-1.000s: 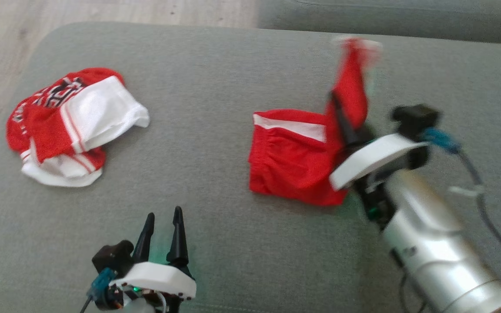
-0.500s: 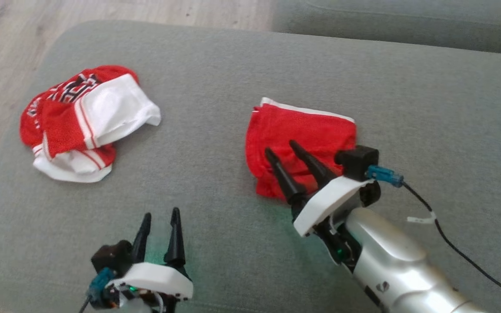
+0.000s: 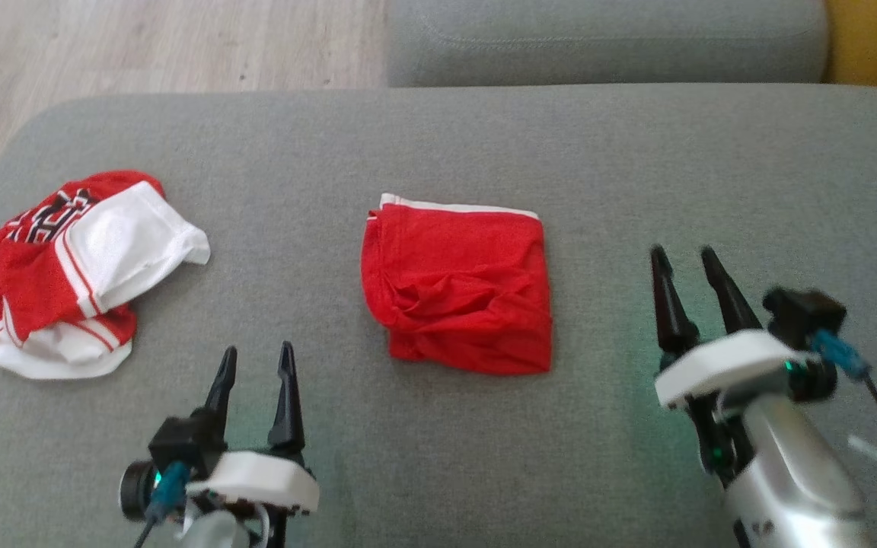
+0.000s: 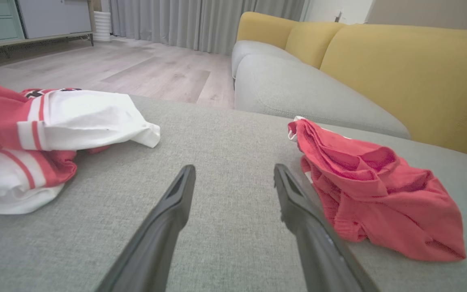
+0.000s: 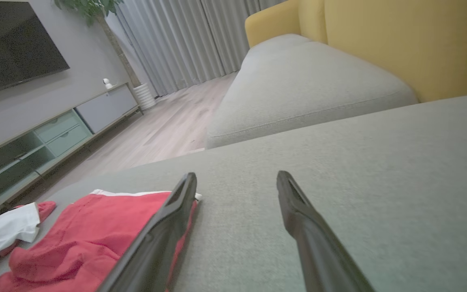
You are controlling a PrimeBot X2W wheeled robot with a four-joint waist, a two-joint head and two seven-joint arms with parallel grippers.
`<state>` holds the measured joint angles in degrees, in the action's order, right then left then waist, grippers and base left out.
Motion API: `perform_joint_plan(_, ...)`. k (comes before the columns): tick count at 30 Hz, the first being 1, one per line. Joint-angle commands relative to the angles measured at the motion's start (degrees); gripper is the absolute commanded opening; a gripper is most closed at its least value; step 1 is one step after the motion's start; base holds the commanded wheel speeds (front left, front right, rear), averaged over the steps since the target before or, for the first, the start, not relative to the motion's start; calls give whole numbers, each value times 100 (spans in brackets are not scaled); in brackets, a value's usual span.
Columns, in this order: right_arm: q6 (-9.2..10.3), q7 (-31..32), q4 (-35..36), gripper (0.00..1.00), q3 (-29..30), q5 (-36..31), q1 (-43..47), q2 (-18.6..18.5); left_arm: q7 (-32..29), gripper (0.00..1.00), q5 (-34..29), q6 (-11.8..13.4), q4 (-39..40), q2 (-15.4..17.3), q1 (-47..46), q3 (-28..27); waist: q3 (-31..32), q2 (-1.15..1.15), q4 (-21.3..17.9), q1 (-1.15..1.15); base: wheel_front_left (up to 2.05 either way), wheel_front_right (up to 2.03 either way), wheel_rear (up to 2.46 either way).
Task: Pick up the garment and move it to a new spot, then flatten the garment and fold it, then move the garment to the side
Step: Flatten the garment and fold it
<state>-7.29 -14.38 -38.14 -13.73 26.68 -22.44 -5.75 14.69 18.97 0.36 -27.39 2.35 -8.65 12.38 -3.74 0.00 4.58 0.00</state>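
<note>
Probably ending the fold of the shorts (image 3: 457, 293), with left gripper (image 3: 256, 348) and right gripper (image 3: 682, 251) hovering spread, empty. Next, calling for pinching an edge, sliding aside.

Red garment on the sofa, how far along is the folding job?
Done: the red garment lies folded in a rough rectangle on the grey cushion, a bit wrinkled. In hand: nothing; the left gripper and right gripper sit clear of the cloth, jaws open and empty. Left: moving the garment to the side.
</note>
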Motion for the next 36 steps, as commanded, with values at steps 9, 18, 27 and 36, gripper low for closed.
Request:
perform_joint_plan(9,-20,-62,405,100,832,-704,963,281,30,100,-288,253,505,53,627,-367,319,0,-229,0,0,0,0)
perform_joint_plan(18,-20,-62,451,100,566,-444,1118,286,30,100,-290,268,529,53,754,-294,314,0,-210,0,0,0,0)
perform_joint_plan(27,-20,-62,298,100,-563,-198,113,287,30,100,-42,250,497,53,561,46,-59,0,286,0,0,0,0)
perform_joint_plan(36,-20,-22,-9,100,-2061,64,-846,173,30,100,124,289,501,53,456,265,-305,0,833,0,0,0,0)
